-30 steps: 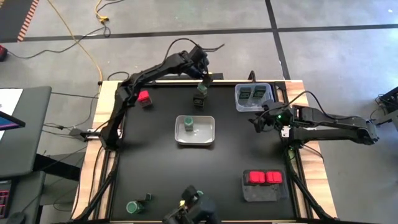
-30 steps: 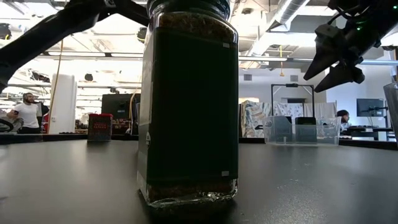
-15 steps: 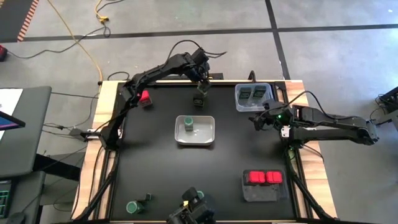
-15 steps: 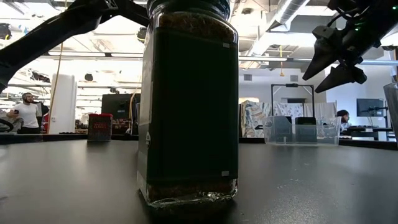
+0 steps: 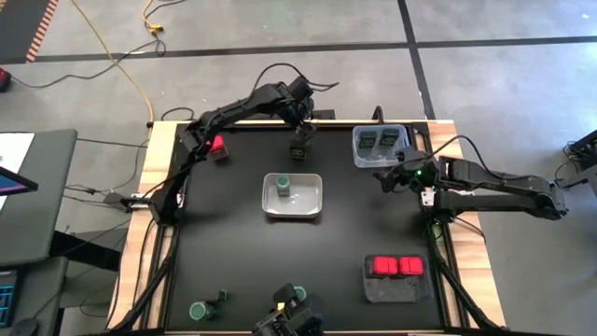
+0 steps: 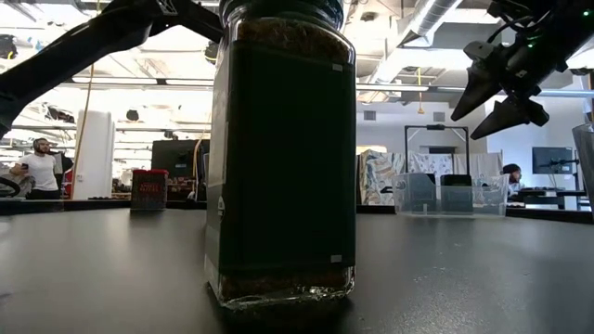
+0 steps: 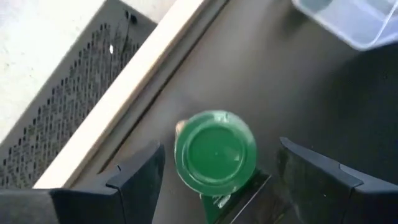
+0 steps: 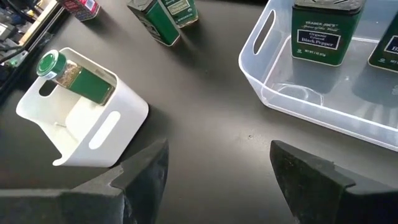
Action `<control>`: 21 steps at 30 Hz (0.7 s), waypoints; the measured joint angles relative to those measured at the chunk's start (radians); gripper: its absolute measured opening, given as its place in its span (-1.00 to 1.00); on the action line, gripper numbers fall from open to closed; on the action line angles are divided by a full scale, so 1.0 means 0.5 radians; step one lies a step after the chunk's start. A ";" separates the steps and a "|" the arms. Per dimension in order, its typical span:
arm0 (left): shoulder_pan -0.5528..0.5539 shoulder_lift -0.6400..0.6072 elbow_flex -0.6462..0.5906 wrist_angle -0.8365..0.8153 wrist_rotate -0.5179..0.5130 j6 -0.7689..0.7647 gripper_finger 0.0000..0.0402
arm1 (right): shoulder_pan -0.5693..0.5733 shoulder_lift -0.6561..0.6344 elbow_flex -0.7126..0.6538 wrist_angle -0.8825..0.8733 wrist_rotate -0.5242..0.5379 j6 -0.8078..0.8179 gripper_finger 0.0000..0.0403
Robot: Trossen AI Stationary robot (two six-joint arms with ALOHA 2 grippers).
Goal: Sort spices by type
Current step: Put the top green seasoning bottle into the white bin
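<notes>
A spice jar with a round green lid and a dark squarish body stands upright on the black table near its far edge. My left gripper hangs open just above it, pointing steeply down, one finger on either side of the lid and neither touching it. My right gripper hovers open over the table's right side, holding nothing. A red box stands at the far left.
A white tray at the centre holds a green-lidded jar. A clear tray at the far right holds two dark tins. A grey tray holds two red boxes. Jars stand near the front edge, one filling the low view.
My left gripper has tipped more steeply down over the green-lidded jar at the far edge and rolled a little. My right gripper has rolled slightly where it hovers. Nothing on the table has moved.
</notes>
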 joint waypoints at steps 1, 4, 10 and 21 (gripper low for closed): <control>0.000 0.001 -0.020 0.004 0.000 0.003 0.45 | 0.000 -0.001 0.001 0.000 0.000 0.000 0.52; -0.002 0.000 -0.078 0.067 -0.001 0.007 0.45 | 0.000 0.000 0.000 0.000 0.000 0.000 0.52; 0.000 0.000 -0.156 0.150 -0.002 0.009 0.45 | 0.000 0.000 0.000 -0.002 0.000 -0.005 0.52; 0.004 0.000 -0.182 0.198 -0.034 0.062 0.45 | 0.000 0.000 0.000 -0.005 0.000 -0.005 0.52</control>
